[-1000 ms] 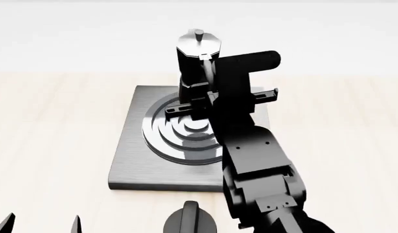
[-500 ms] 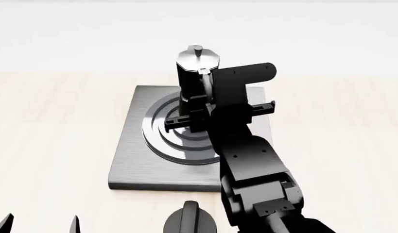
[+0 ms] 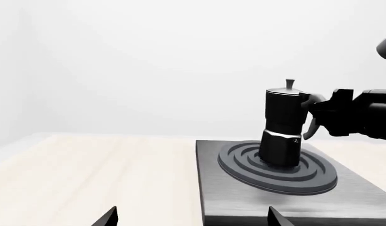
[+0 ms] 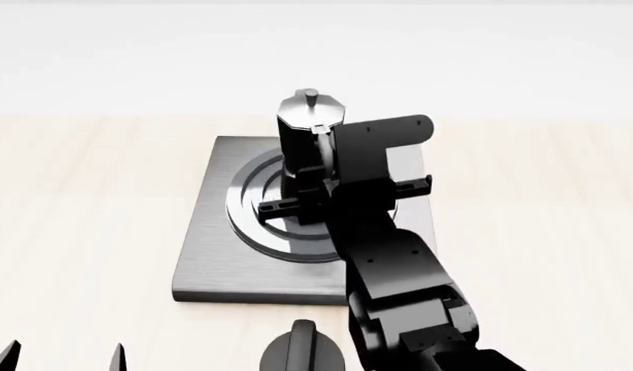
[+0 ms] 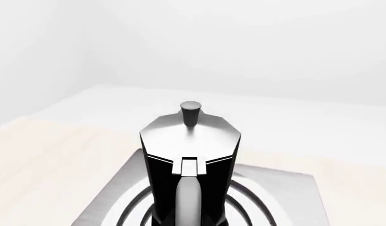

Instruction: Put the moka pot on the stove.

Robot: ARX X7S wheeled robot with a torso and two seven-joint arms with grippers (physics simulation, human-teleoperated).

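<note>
Lowered since a second ago: moka pot, from above the far edge of the stove to the ring burner, its base on the inner rings, upright. Right arm drawn back toward the robot with it.

Right gripper: at the pot's curved handle; jaws appear clamped on the handle, contact partly hidden.

Left gripper: only two fingertips visible, set apart, nothing between them, well short of the stove.

Black knob: on the wooden table, just beside the stove's near edge.
</note>
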